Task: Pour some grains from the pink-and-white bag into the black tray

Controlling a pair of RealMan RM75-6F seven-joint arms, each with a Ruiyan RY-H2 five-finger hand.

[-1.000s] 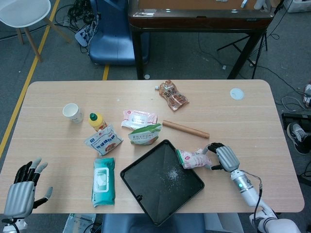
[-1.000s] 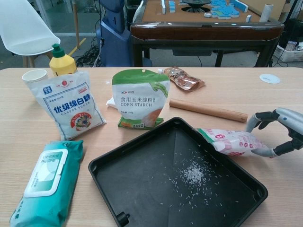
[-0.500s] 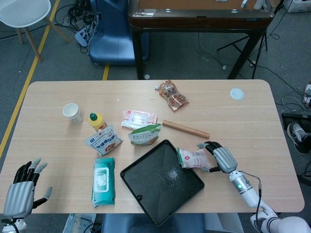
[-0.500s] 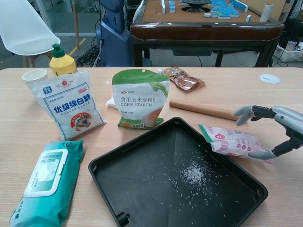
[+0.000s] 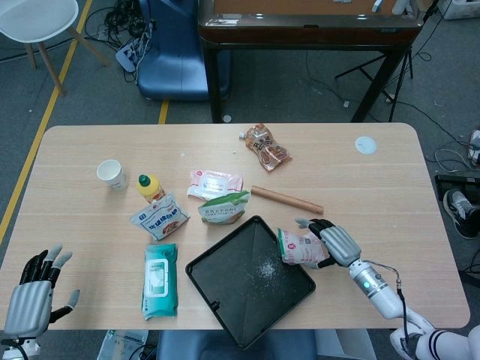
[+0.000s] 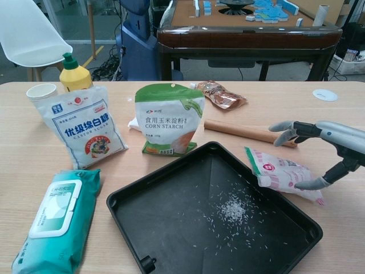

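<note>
Pink-and-white bag between rolling pin and black tray.

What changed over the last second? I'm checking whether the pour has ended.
The right hand opened its fingers around the pink-and-white bag, which turned slightly, still lying down at the black tray's right edge. The grains, other table items and left hand stayed put.

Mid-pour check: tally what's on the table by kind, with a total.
Bags and pouches: 5, namely pink-and-white bag, sugar bag, corn starch pouch, brown snack bag, flat pink-and-white packet
Wipes pack: 1
Black tray: 1
Rolling pin: 1
Paper cup: 1
Yellow bottle: 1
White disc: 1
Total: 11
</note>
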